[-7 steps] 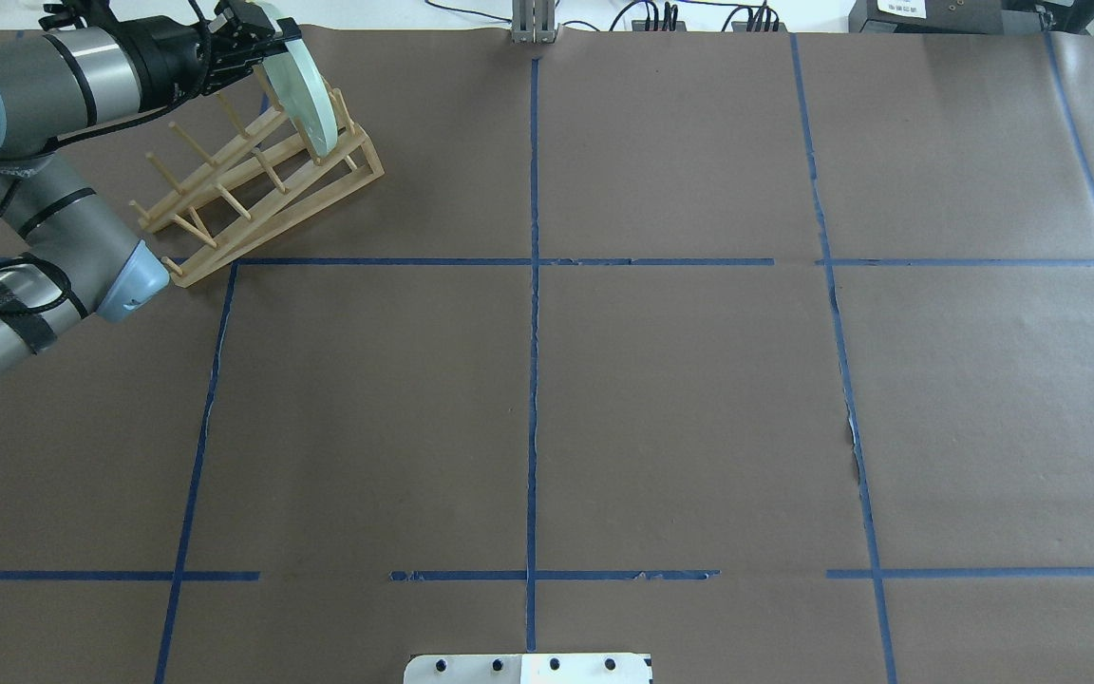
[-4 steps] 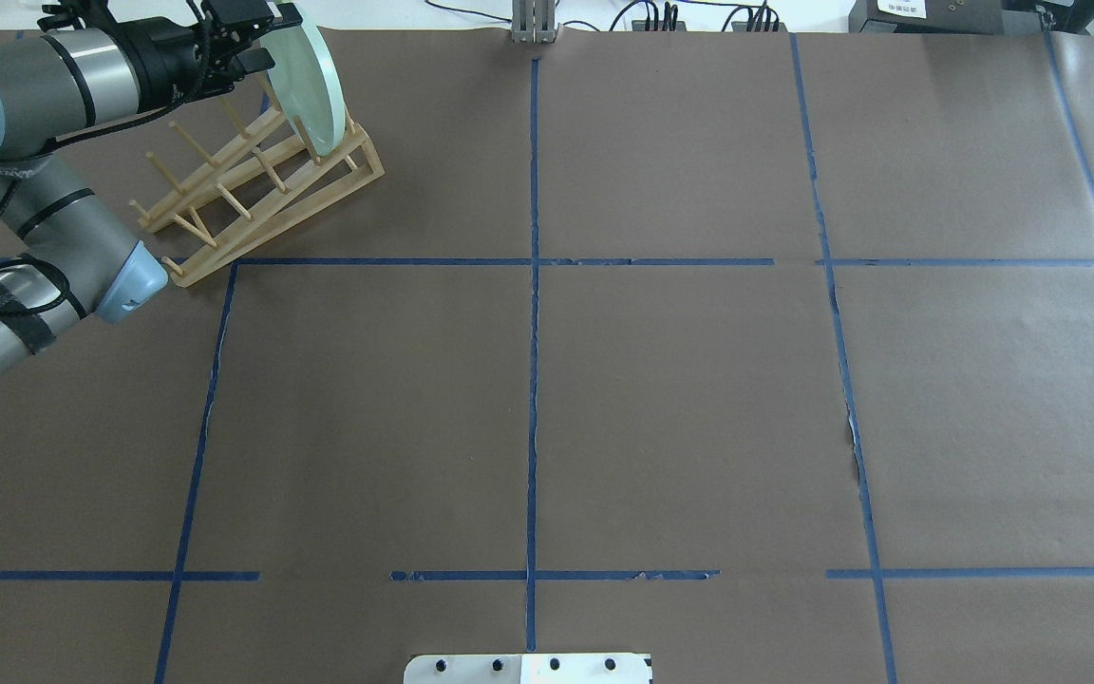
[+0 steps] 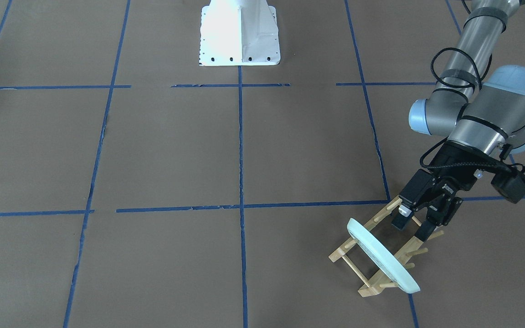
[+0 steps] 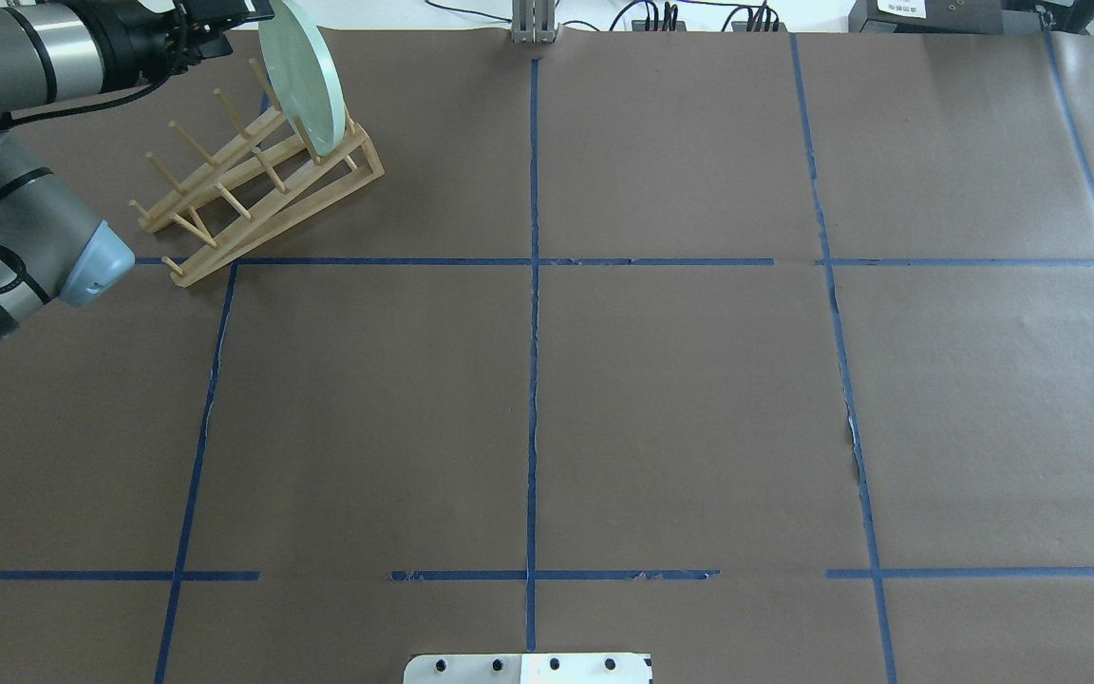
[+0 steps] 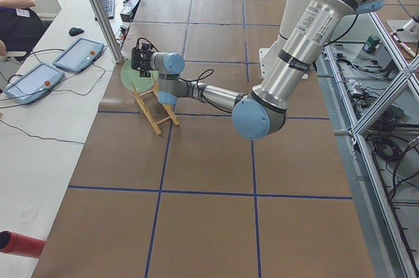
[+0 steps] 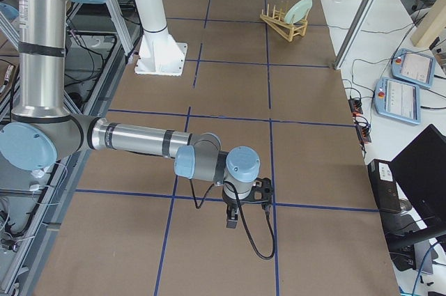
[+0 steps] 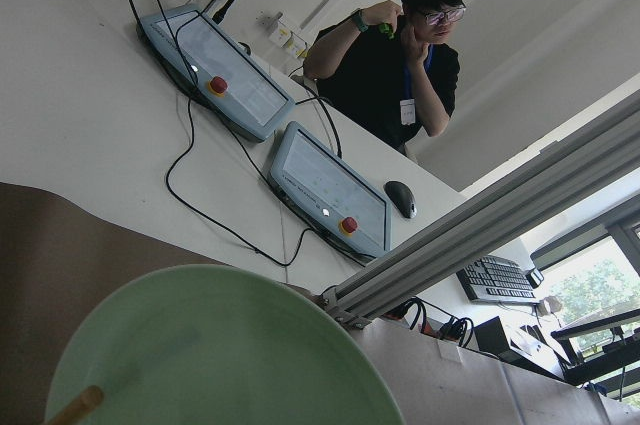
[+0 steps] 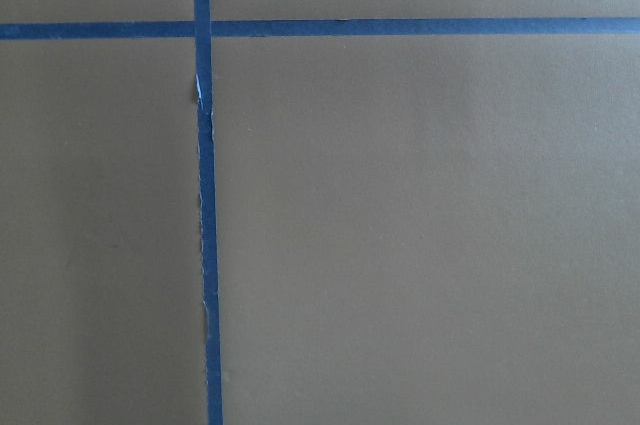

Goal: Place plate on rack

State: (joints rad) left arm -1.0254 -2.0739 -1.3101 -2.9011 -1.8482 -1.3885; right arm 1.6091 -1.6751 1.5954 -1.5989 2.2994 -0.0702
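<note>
- The plate (image 3: pixel 383 255) is seen standing on its edge in the rack (image 3: pixel 352 267), tilted, and slotted between the pegs at the end of the rack away from the robot.
- The rack is parked in the far left corner of the table (image 4: pixel 699 380), which is covered in brown paper with blue tape lines.
- The left gripper (image 3: pixel 410 230) is held just above the rack, on the robot's side of the plate. Its fingers are spread apart and nothing is caught between them.
- From the front view, a gap can be made out between those fingers and the plate. In the overhead view the gripper is cut off by the top edge, so contact can't be judged there.
- In the left wrist view the lower part is filled by the plate's pale green face, and a wooden peg tip (image 7: pixel 75 405) is poking in at the bottom left.
- The right gripper (image 6: pixel 245 197) is pointed down at the table, well apart from the rack, near a tape crossing. Open or closed can't be told for it.
</note>
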